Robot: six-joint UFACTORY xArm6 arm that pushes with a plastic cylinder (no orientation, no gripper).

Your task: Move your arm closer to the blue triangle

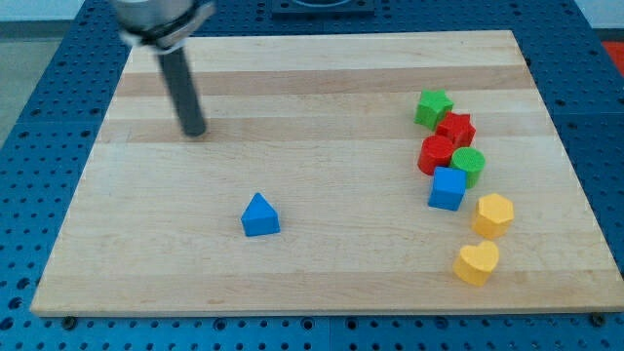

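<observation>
Little is done yet: my tip [195,131] sits far-left on the surface [322,78], holding nothing, well apart from the blue triangle [259,215] nearer me, right of it.

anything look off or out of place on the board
Nothing is damaged or toppled. The blue triangle sits alone mid-board, apart from the cluster of other blocks at the view's right. My tip is up and to the view's left of it, touching no block.
</observation>
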